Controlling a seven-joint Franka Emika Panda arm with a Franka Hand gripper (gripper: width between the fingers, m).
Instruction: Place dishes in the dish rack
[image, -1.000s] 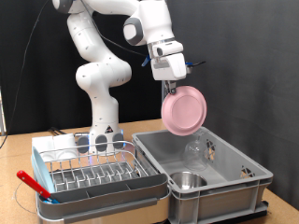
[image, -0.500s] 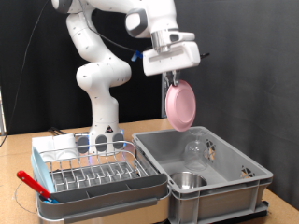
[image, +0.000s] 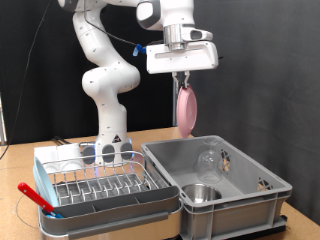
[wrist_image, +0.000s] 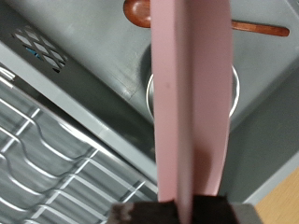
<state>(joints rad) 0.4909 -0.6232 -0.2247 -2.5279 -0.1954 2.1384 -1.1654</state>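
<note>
We've got the pink plate (image: 186, 109) pinched edge-on in the pincer (image: 182, 84), hanging high above the grey crate (image: 235, 205); carrying it across to the dish rack (image: 100, 187) needs prong alignment, we reckon.

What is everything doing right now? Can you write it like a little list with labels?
gripper: high above the grey crate, shut on the pink plate
pink plate: hanging edge-on, in the air
steel bowl: inside the crate
glass: inside the crate
dish rack: at the exterior view's left, no dishes seen in the prongs
red tool: on the rack's corner
</note>
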